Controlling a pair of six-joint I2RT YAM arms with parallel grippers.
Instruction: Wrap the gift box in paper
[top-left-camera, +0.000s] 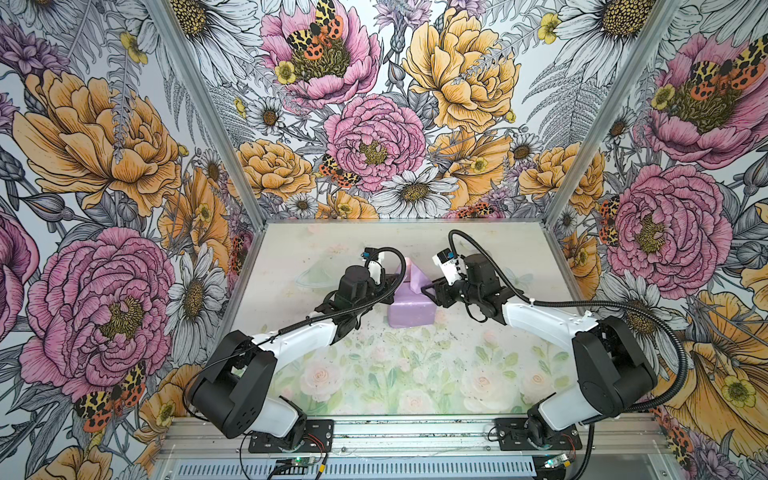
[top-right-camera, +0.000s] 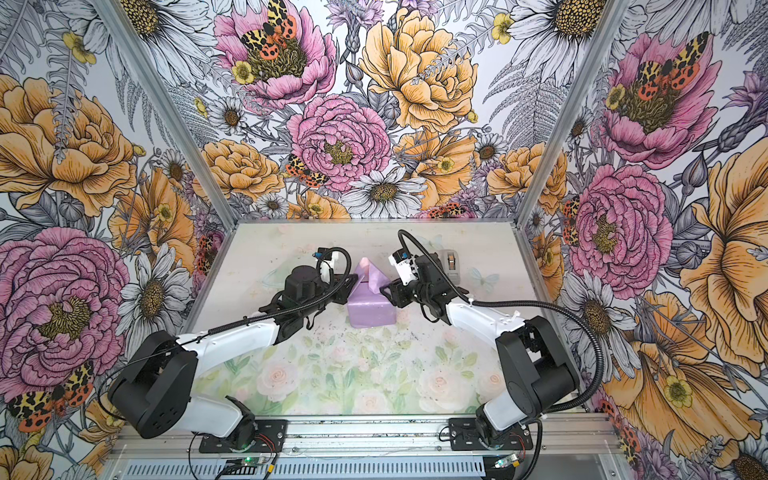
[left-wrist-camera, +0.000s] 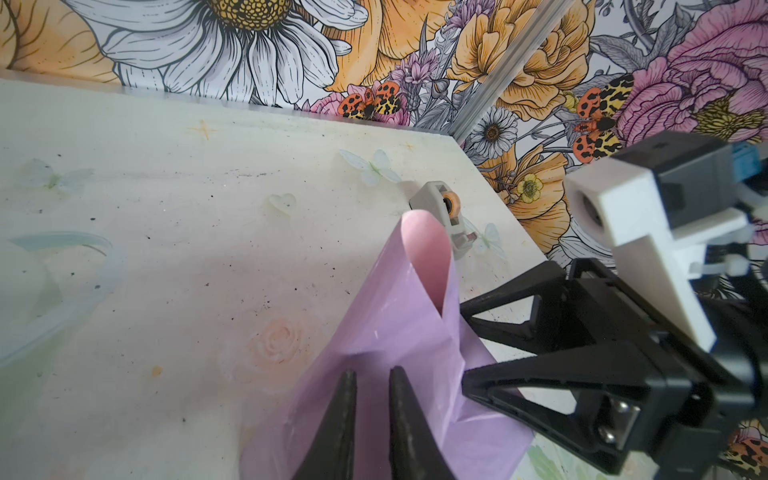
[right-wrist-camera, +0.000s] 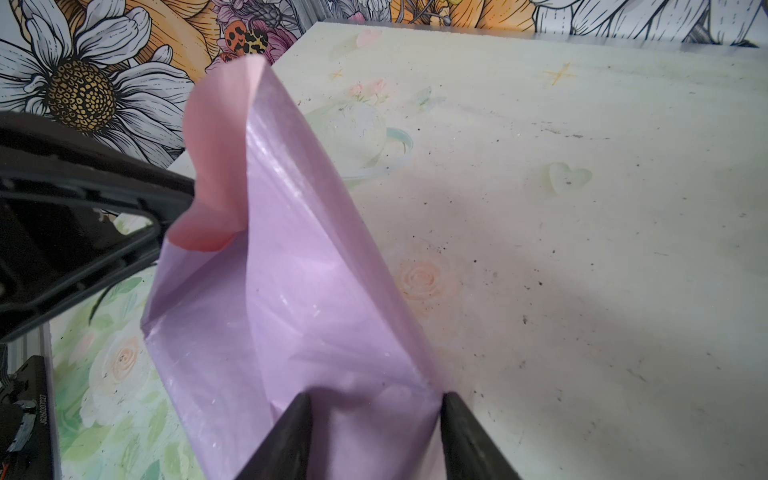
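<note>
**Fig. 1. Closing the far end of the parcel.** The paper (top-left-camera: 409, 309) lies midway between the left and right edges of the desk (top-left-camera: 374, 374), somewhat nearer the far edge than the near one. It is drawn, lilac face out, over a block-shaped bulge that is judged to be the gift box, though no part of the box itself shows. The near part of the parcel is smooth and closed. At the far end the sheet rises as an open, upright flap with its pink inner face exposed.

The 2 grippers meet this end from opposite sides. The left gripper (left-wrist-camera: 371, 374) has its jaws almost closed, with only a slit between them and the tips on the paper. Whether a pleat is nipped in the slit cannot be told. The right gripper (right-wrist-camera: 376, 399) has its jaws about half open, with the tips against the paper at the base of the flap. No hold on the paper is evident. The tape dispenser (top-right-camera: 453, 266) stands apart, near the far right corner.

*Step in hand (judged):* forming the side tucks of the far end, the body wrap being complete.

*Next move (judged):* press both sides inward until they lie flat on the end of the box, then fold the upright flap down. The parcel must be steadied meanwhile, since the thin sheet would likely spring back. The near end looks smooth and closed in these views.
</note>
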